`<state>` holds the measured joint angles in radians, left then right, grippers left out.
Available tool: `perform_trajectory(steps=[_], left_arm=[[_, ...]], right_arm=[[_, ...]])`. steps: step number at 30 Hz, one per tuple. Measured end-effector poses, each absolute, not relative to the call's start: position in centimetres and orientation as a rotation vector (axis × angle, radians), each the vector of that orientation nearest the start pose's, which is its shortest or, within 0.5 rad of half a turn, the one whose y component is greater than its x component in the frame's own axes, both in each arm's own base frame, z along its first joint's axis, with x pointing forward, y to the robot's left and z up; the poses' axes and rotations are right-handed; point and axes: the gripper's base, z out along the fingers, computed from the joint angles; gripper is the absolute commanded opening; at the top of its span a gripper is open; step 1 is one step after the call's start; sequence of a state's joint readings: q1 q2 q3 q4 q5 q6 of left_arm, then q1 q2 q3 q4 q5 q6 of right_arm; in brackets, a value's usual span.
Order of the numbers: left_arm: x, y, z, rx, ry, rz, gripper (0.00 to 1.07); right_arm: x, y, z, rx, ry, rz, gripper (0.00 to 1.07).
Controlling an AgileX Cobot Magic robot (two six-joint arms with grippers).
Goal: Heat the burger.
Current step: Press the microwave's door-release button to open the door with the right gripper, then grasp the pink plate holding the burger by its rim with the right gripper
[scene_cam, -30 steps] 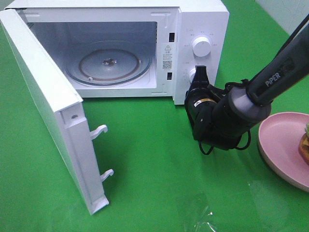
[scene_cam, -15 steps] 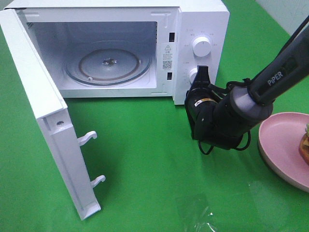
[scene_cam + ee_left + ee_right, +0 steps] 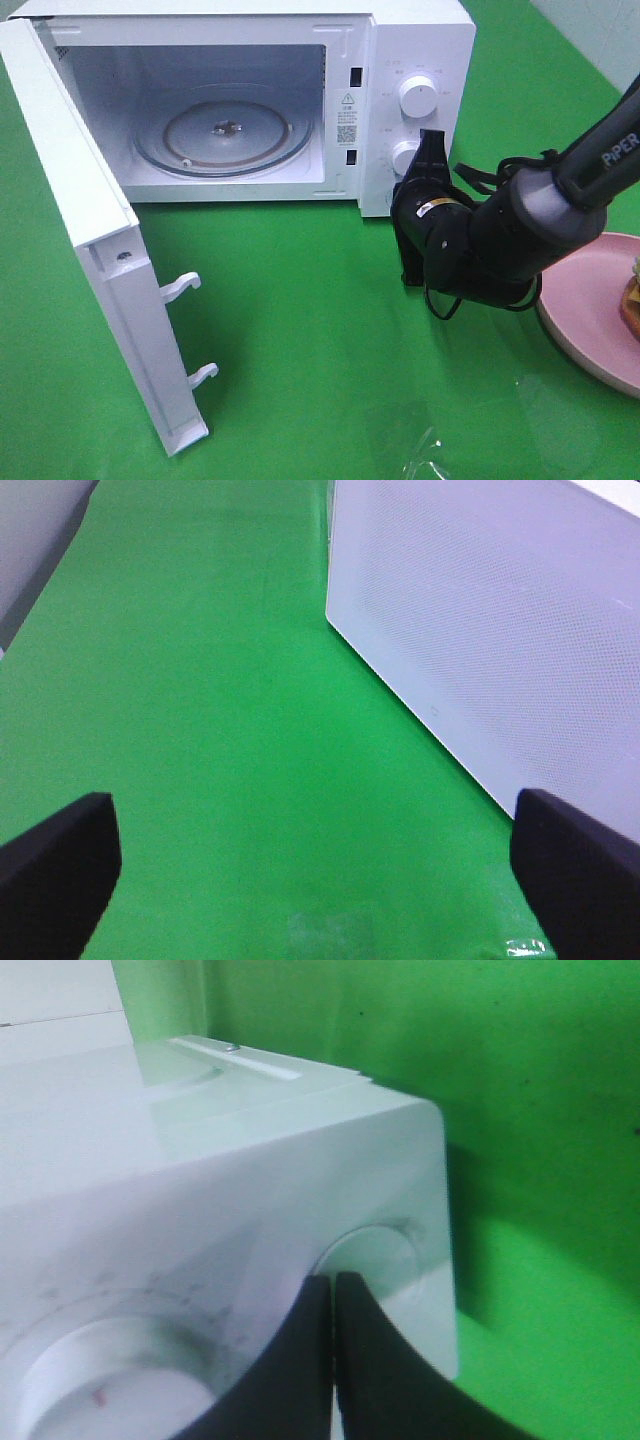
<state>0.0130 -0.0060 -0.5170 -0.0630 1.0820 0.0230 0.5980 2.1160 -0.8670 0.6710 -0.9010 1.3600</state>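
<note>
Exterior high: the microwave (image 3: 410, 40) door (image 3: 100, 250) stands open at far left, with the glass turntable (image 3: 225, 135) visible inside. On the left wrist view I read the left tool (image 3: 320, 870) spread wide and empty over the green desk (image 3: 200, 680), beside a white panel (image 3: 480, 630). The right tool (image 3: 432, 150) is pinched together and holds nothing. Its tips are at the lower knob (image 3: 404, 158); I cannot confirm contact. Far right, the burger (image 3: 632, 292) sits on the pink plate (image 3: 580, 310), cut by the frame edge.

The high camera looks steeply down on the green tabletop (image 3: 300, 330) and white boxy microwave (image 3: 420, 40). Both wrist cameras share that microwave: left faces its dotted panel (image 3: 500, 630), right its control face (image 3: 250, 1180), very close.
</note>
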Motion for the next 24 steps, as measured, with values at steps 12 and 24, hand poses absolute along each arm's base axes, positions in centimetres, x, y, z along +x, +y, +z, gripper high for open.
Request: perform_trajectory(steps=[12,24], left_arm=[[-0.9,-0.5,28.0,0.015,2.041,-0.053,0.98],[-0.9,-0.5,28.0,0.015,2.041,-0.053,0.98]], right_arm=[[30.5,16.2,11.2,1.432,1.597,1.077,0.0],[27.9,16.1,13.3,1.132,1.912,0.978,0.02]])
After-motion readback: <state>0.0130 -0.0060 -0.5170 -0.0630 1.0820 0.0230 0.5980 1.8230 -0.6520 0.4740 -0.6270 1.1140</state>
